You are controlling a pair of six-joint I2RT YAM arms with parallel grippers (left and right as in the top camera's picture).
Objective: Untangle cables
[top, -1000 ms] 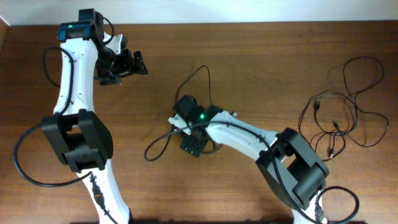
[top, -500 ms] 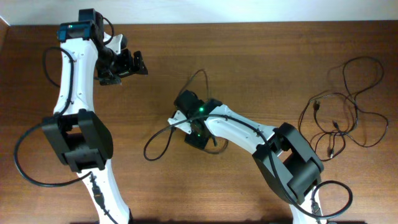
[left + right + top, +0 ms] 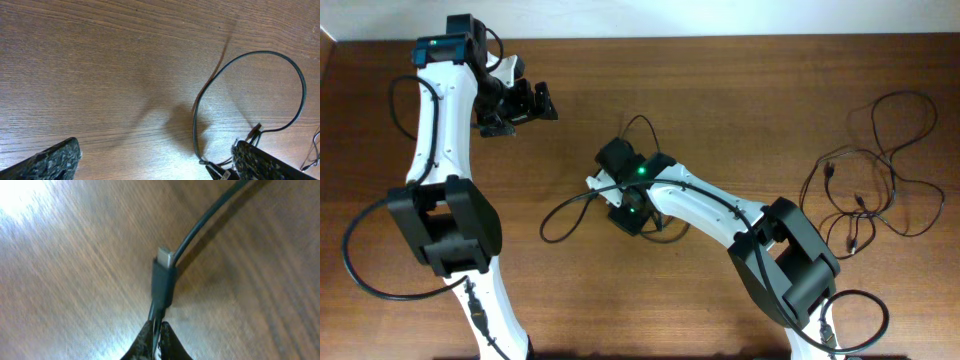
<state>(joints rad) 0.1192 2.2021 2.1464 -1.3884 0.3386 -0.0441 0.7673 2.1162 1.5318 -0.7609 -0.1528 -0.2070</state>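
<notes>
One thin black cable (image 3: 556, 208) lies in a loop at the table's middle, and a strand of it (image 3: 638, 124) runs toward the back. My right gripper (image 3: 623, 203) is shut on this cable. In the right wrist view the fingertips (image 3: 160, 327) pinch the cord just behind its small plug (image 3: 164, 282), which has a metal tip. A bunch of other cables (image 3: 873, 190) lies in loose loops at the far right. My left gripper (image 3: 527, 102) hangs open at the back left, away from all cables. Its view shows the cable's loop (image 3: 260, 52) ahead of the wide-apart fingers (image 3: 45, 162).
The brown wooden table (image 3: 740, 90) fills the view, and a pale wall edge runs along the back. Thicker black arm cables curl at the front left (image 3: 360, 270) and front right (image 3: 865, 320).
My right gripper has shut on the cable by its plug and shifted slightly up and left. The loop has been dragged only very slightly leftward. The left arm has not moved.
</notes>
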